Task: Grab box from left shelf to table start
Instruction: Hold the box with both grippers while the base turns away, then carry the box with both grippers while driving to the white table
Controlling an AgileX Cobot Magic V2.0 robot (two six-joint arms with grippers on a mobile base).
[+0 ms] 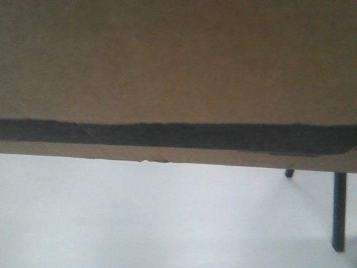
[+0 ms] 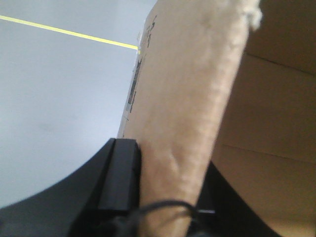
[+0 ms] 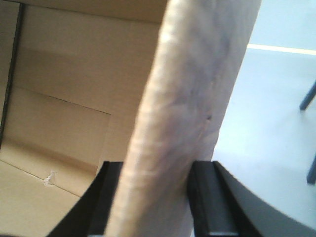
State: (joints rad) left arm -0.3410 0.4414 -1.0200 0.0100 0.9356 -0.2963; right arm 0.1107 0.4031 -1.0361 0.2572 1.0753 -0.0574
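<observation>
Both grippers are clamped on the cardboard box (image 1: pixel 178 67), one at each end. Each bites an upright flap rather than a wall, probably because the flap's thin edge is the one part narrow enough to fit between the fingers.

In the right wrist view, the right gripper (image 3: pixel 157 200) has a black finger pressed against either face of its flap. The box's open inside lies to its left and the pale floor (image 3: pixel 266 123) to its right.

The left gripper (image 2: pixel 165 190) shows one finger tight against the flap's outer face. The other finger is mostly hidden behind the cardboard, though the dark shape there suggests the same pinch. Here the inside lies to its right.

The box spans the gap between the two tools and fills the front camera, with a dark band (image 1: pixel 178 135) running along it and floor showing beneath — so it appears to be carried, not resting. Gripping both ends should keep it level, though the flaps may bend.

No shelf is in view. Dark legs (image 1: pixel 338 212) stand beyond the right gripper's side; I cannot tell whether they belong to the table.
</observation>
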